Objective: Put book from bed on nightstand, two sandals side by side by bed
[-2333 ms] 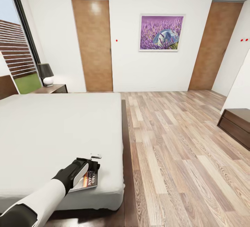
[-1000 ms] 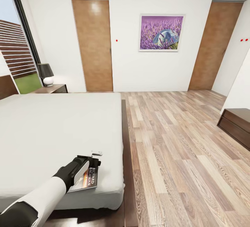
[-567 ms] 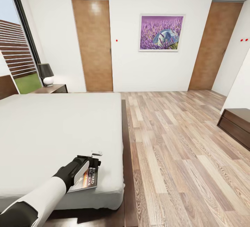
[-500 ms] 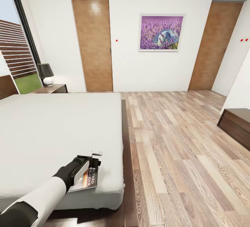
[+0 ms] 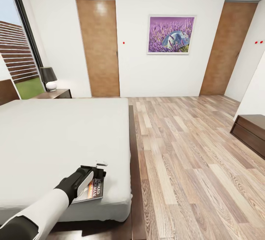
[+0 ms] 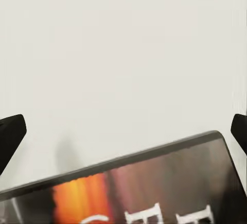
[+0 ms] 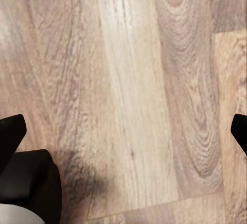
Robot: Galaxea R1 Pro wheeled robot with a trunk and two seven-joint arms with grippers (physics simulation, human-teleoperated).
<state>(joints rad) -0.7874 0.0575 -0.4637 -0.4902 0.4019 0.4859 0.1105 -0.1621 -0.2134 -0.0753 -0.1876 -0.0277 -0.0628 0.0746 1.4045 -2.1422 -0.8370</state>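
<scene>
Head view: the left gripper (image 5: 96,170) sat low over the near right corner of the bed (image 5: 55,137), right above the far end of the book (image 5: 94,189). The book lay flat on the grey mattress close to the bed's right edge, white block lettering running along its cover. In the left wrist view the two dark fingertips (image 6: 11,134) stood at opposite edges of the frame, spread wide, with the book's (image 6: 154,188) dark edge and orange-toned cover between and below them; nothing was clamped, and contact with the cover could not be judged. The right wrist view looked straight down on the wood-plank floor (image 7: 134,95), with that gripper's fingertips (image 7: 10,131) likewise set wide apart and nothing between them. Beyond the bed's far left corner stood a nightstand (image 5: 55,93) carrying a black-shaded lamp (image 5: 48,78), next to the tall window (image 5: 18,49). Two brown doors (image 5: 98,47) and a purple picture (image 5: 171,35) were on the white far wall. A second dark cabinet (image 5: 252,133) stood at the right edge, well apart from the bed.
</scene>
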